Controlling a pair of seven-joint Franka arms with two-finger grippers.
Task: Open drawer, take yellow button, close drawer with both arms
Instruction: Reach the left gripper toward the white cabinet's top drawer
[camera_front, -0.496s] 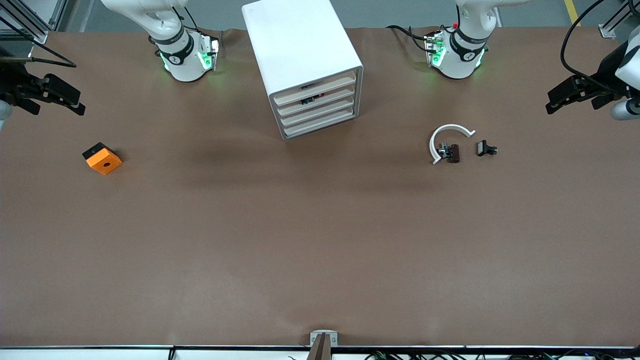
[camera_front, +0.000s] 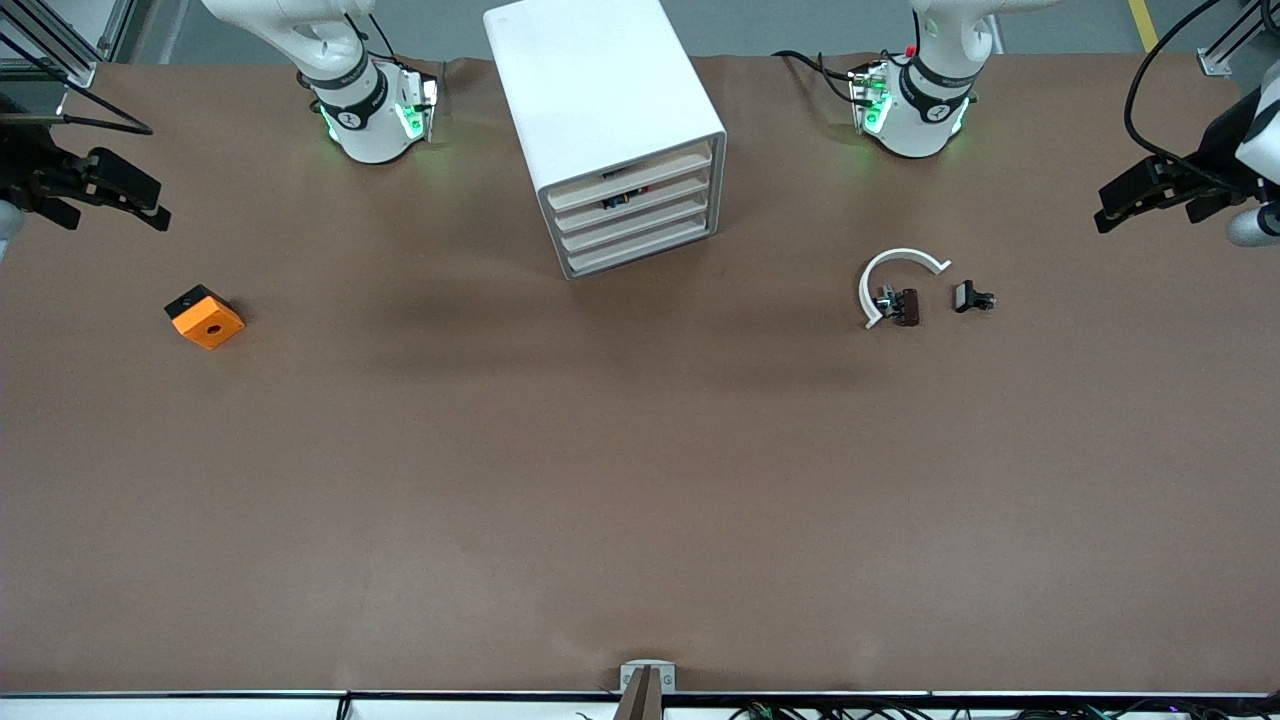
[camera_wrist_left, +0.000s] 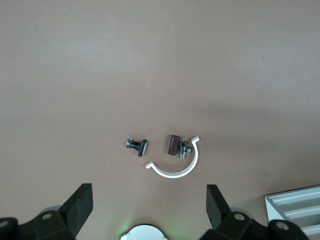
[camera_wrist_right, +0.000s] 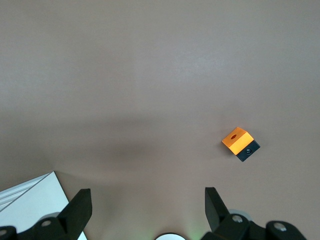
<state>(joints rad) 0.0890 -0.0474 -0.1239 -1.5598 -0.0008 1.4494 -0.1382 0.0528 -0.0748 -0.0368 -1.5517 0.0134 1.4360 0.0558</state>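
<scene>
The white cabinet stands between the two arm bases, and its four drawers are all shut. Small dark parts show in the gaps above the two upper drawers; I cannot make out the button. My left gripper hangs open and empty over the left arm's end of the table; it also shows in the left wrist view. My right gripper hangs open and empty over the right arm's end; it also shows in the right wrist view.
An orange square block lies under the right gripper's side. A white curved strip and two black clip parts lie toward the left arm's end. Cabinet corners show in both wrist views.
My left arm has shifted slightly toward its own end of the table. Nothing else has moved.
</scene>
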